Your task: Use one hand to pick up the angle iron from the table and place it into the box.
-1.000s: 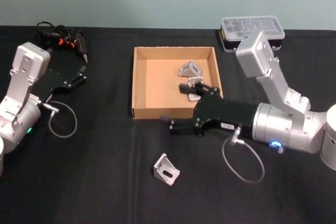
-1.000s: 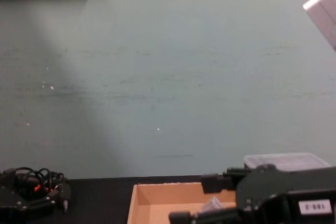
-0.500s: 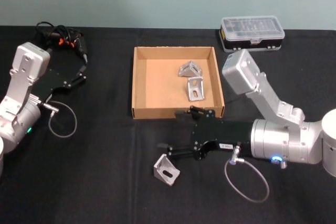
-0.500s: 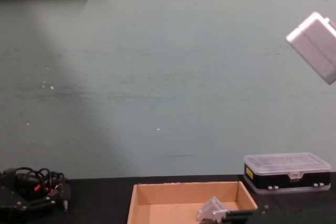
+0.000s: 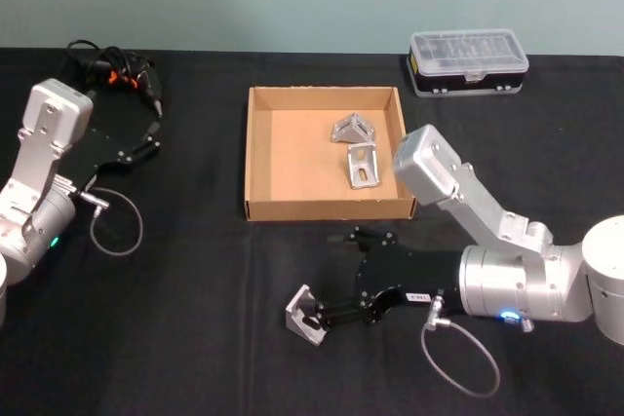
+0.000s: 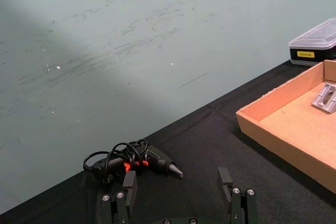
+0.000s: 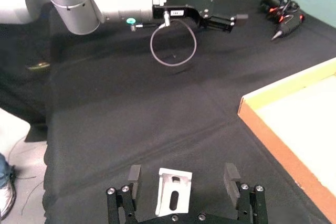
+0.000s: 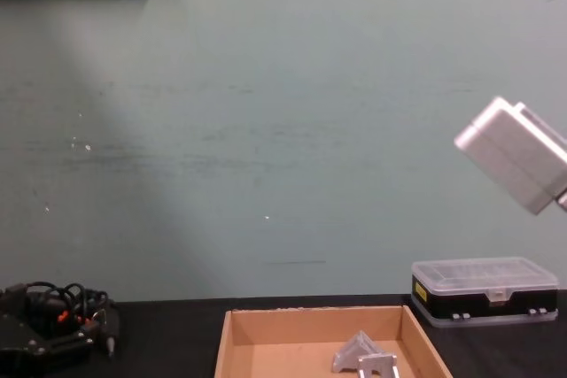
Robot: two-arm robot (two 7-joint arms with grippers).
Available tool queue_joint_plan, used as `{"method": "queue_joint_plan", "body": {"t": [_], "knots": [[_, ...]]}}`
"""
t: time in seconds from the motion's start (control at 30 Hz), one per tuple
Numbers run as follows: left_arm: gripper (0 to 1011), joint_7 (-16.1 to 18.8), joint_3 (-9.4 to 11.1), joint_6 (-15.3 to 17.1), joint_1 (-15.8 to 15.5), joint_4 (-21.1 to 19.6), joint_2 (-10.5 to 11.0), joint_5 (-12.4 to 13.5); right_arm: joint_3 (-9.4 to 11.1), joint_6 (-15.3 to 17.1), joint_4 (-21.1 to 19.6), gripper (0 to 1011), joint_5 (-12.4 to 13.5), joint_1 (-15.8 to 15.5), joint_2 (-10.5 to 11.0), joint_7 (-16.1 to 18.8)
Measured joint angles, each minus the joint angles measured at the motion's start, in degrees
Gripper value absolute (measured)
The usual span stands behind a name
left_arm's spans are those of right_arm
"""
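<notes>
1. Black-fingered right pincer (image 5: 318, 313) sits low over the flat black matte tabletop (image 5: 195, 319), with its fingers spread apart.
2. Between those fingers lies the small silver metal angle iron (image 7: 173, 192). The right wrist view shows a gap on either side of it, so nothing is clamped.
3. That angle iron rests on the tabletop, outside and just in front of the wide, shallow tan cardboard box (image 5: 251, 158).
4. Two more silver angle irons (image 5: 353, 129) lie inside the box, towards its right wall.
5. A light grey boxy block (image 5: 429, 168) on the right wrist stands near the box's front right corner.
6. The left pincer (image 6: 177, 182) is idle at the tabletop's left, with its fingers apart, near a black hot glue gun with tangled cable (image 6: 149, 157).
7. A clear-lidded black plastic organiser case (image 5: 468, 60) stands behind the box, to the right.
</notes>
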Motion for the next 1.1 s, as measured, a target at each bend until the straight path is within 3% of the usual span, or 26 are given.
{"method": "queue_joint_plan", "body": {"t": [0.3, 0.53, 1.1], "knots": [[1000, 0.00, 0.00, 0.00, 0.00, 0.00, 0.00, 0.00, -2.14, 0.30, 1.36, 1002, -0.90, 1.04, -0.17, -0.14], [1000, 0.00, 0.00, 0.00, 0.00, 0.00, 0.00, 0.00, -3.71, 0.18, 3.33, 1000, -2.15, 1.90, -1.56, -0.38], [1000, 0.00, 0.00, 0.00, 0.00, 0.00, 0.00, 0.00, -5.74, -0.48, 5.92, 1000, -4.09, 3.45, -4.06, 0.47]]}}
